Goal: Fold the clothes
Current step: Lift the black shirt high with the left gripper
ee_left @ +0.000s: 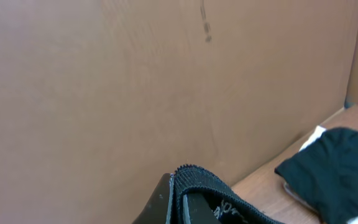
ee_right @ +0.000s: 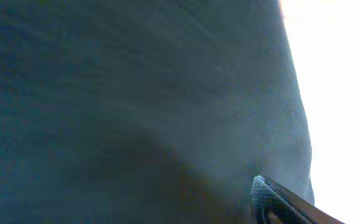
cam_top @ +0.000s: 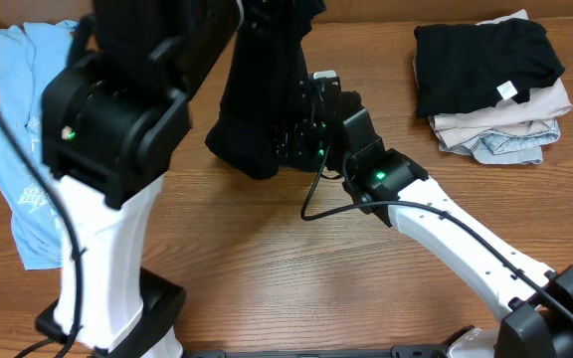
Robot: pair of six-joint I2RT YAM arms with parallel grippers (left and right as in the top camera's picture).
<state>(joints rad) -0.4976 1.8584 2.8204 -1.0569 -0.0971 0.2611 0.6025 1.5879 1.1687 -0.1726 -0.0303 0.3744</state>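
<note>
black t-shirt is hanging at 12 o'clock over the table, its collar clamped in the left pincer. right pincer is gaping wide against the cloth. tip: right should be catching one hem corner w/o bunching, then spreading flat. no containers showing.

The hanging black shirt blocks the middle. Bare surface lies in front; the folded stack fills the far right corner.

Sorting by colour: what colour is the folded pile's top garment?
Black; the top garment shows best overhead.
</note>
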